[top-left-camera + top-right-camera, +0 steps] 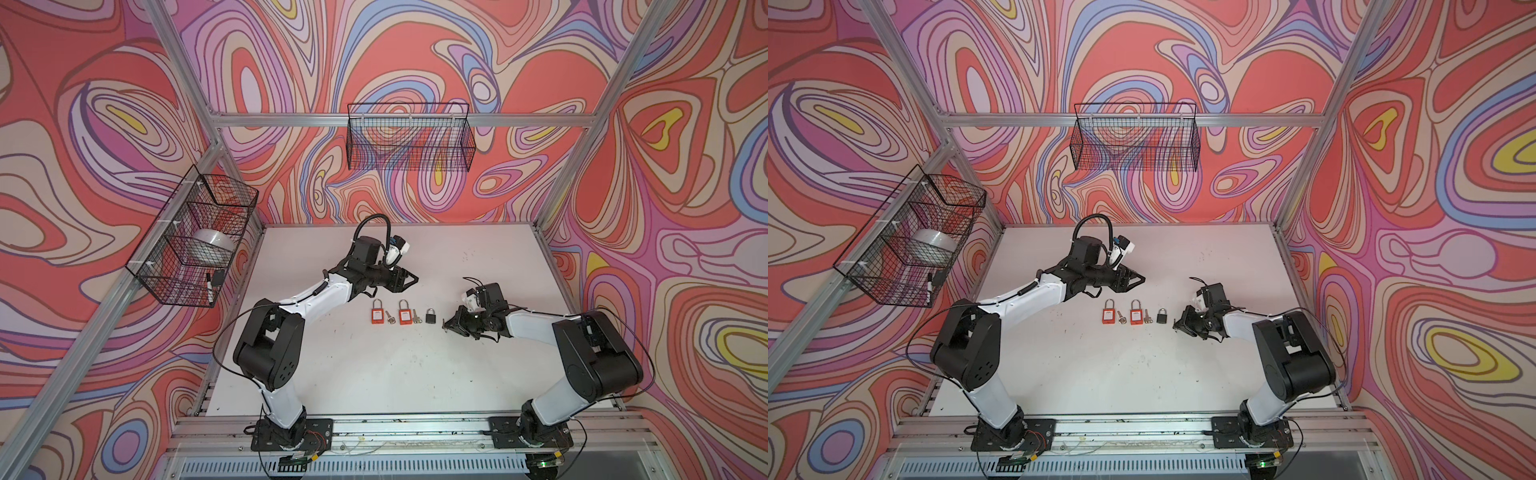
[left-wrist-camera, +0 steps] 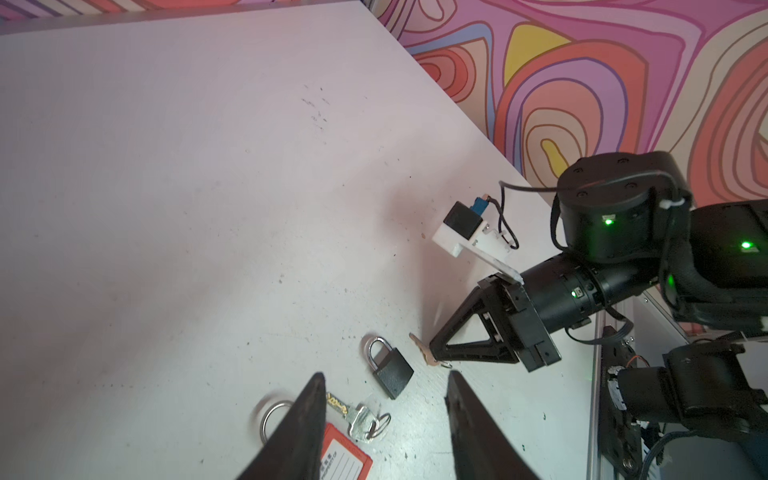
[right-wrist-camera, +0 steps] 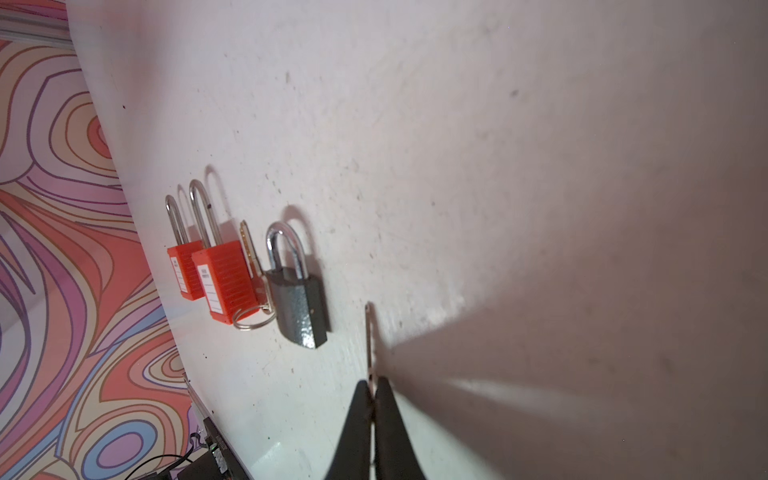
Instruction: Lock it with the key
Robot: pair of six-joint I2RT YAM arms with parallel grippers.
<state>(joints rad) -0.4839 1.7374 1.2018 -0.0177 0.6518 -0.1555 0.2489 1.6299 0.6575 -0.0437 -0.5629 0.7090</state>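
Metal key (image 3: 369,332) in right gripper (image 3: 372,383)

On the white tabletop (image 1: 374,374), an orange plastic padlock (image 1: 404,316), a silver key (image 1: 417,319) and a dark-grey metal padlock (image 1: 430,318) lie left to right.

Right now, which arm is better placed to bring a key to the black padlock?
Right: the right tool is shut on a key beside the black padlock, while the left tool hangs open and empty.

White table (image 1: 374,374), red padlocks (image 1: 376,314), keys (image 1: 390,317), black padlock (image 1: 430,317)
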